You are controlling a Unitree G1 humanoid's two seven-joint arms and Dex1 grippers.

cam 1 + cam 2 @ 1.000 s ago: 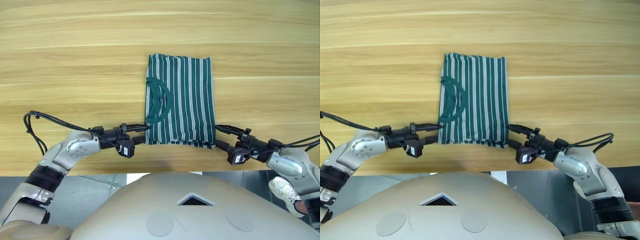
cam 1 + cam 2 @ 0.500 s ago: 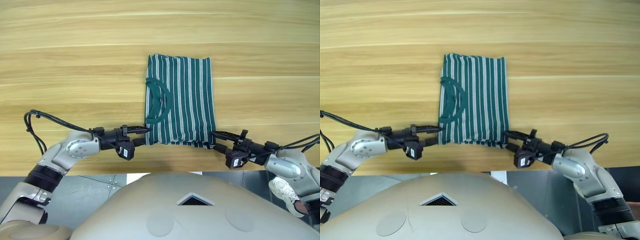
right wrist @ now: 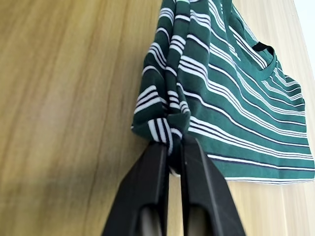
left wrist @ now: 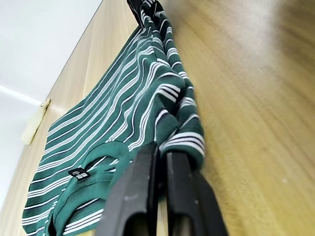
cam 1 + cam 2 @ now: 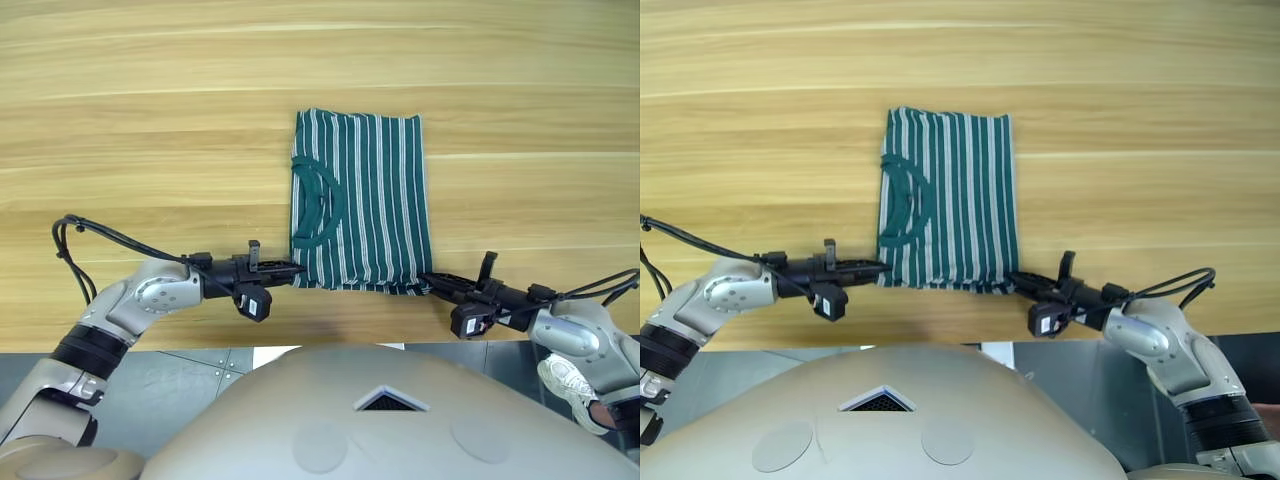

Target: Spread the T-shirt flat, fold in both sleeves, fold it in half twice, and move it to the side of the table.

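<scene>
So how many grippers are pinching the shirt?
2: the left gripper holds the shirt at its near left corner, the right gripper at its near right corner.

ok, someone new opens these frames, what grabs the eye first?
The green-and-white striped T-shirt, already folded into a narrow rectangle, lies in the middle of the wooden table. The left gripper is shut on its near left corner and the right gripper on its near right corner, and the cloth bunches up at each pinch.
</scene>
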